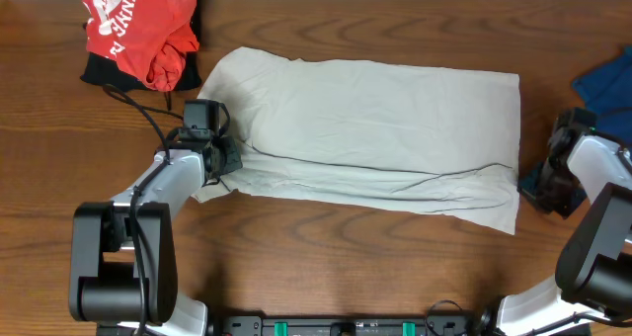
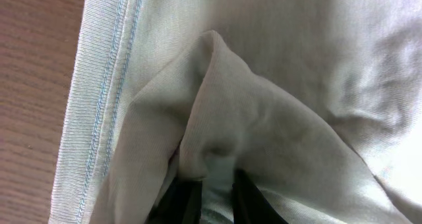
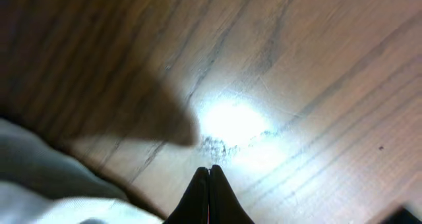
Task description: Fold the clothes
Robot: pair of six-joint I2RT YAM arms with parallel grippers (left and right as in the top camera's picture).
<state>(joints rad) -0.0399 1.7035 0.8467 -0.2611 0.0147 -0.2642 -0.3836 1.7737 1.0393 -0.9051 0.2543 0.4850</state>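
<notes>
Shirt [image 1: 375, 114] lies spread lengthwise across the middle of the table [image 1: 326, 257], wrinkled, with a more creased band of cloth running along its near edge. At its left end the left gripper [image 2: 211, 188] is nipped on a raised ridge of the fabric, just inside the stitched hem [image 2: 99, 118]; the pinch looks small, and I cannot tell whether it takes one layer or more. The right gripper [image 3: 210, 184] is closed on nothing, its tips pressed together over bare wood, with the shirt's right edge just beside it in the wrist view.

The step in hand appears to be taking hold of both ends for a fold. To do it well, the right jaws need to open and come in over the right edge, then bite deep enough to hold every layer there. Both ends should then rise together, keeping the cloth taut between them so it does not sag or bunch, and be laid edge to edge. A shallow pinch on the left may slip once the fabric's weight comes on. Red garment [image 1: 138, 35] and blue cloth [image 1: 607, 84] sit well clear.
</notes>
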